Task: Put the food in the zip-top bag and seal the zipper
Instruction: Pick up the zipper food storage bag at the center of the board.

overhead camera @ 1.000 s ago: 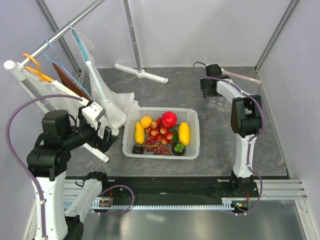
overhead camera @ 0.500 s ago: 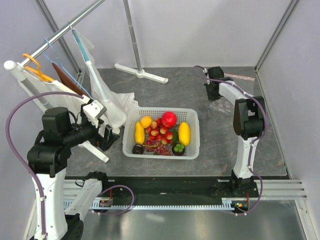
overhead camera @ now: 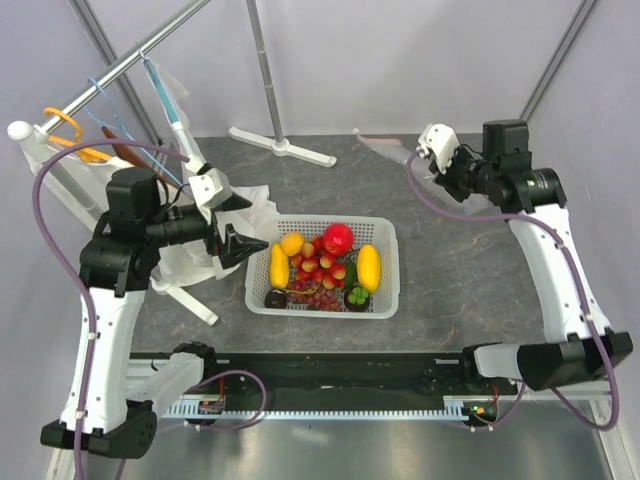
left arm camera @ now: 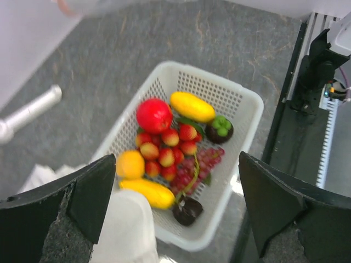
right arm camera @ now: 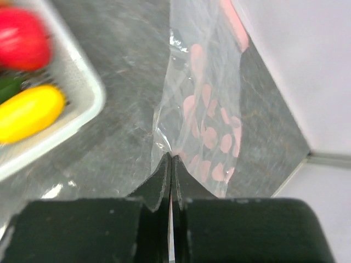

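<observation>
The food lies in a white mesh basket [overhead camera: 385,300] mid-table: two yellow mangoes [overhead camera: 369,266], an orange [overhead camera: 291,243], a red pomegranate [overhead camera: 338,238], small red-yellow fruits [overhead camera: 318,262], purple grapes [overhead camera: 322,297] and dark mangosteens [overhead camera: 357,297]. My left gripper [overhead camera: 238,228] hovers open just left of the basket, and in the left wrist view its wide-apart fingers [left arm camera: 60,203] frame the fruit. My right gripper [right arm camera: 171,159] is shut on an edge of the clear pink-dotted zip-top bag [right arm camera: 211,109], held up at the back right. The pink zipper [right arm camera: 233,22] runs along the bag's far end.
A clothes rail [overhead camera: 120,65] with hangers and white cloth [overhead camera: 215,200] stands at the left, and the cloth hangs under my left gripper [left arm camera: 123,224]. A white stand foot [overhead camera: 280,145] lies at the back. Enclosure walls close the back and right.
My right gripper has shut on the bag, and the arm has swung up and right, lifting it off the table. My left arm has risen and moved toward the basket.
</observation>
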Motion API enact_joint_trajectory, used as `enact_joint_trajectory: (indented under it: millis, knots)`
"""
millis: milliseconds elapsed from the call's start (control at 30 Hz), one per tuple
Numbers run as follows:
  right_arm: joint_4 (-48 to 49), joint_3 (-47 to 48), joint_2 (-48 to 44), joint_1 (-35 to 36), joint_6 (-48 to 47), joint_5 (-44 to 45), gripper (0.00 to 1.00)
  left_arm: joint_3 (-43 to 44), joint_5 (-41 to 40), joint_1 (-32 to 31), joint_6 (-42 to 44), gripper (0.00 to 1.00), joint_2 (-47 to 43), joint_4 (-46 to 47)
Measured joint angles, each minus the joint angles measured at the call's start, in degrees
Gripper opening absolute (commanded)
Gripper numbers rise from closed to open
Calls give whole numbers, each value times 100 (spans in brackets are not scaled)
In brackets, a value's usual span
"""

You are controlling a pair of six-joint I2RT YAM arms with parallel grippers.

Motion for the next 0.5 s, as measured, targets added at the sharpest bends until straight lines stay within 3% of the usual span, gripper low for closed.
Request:
enact_joint_trajectory:
  millis: [233, 500]
  knots:
    - [-1126, -350, -1307, 72, -1777, -946, 0, -1071, -160, -1071, 348, 100, 83, 2155]
    - [-1720, -372, -2297, 105, -3119, -1434, 0, -2068, -719, -2105, 1209, 100, 428, 3683]
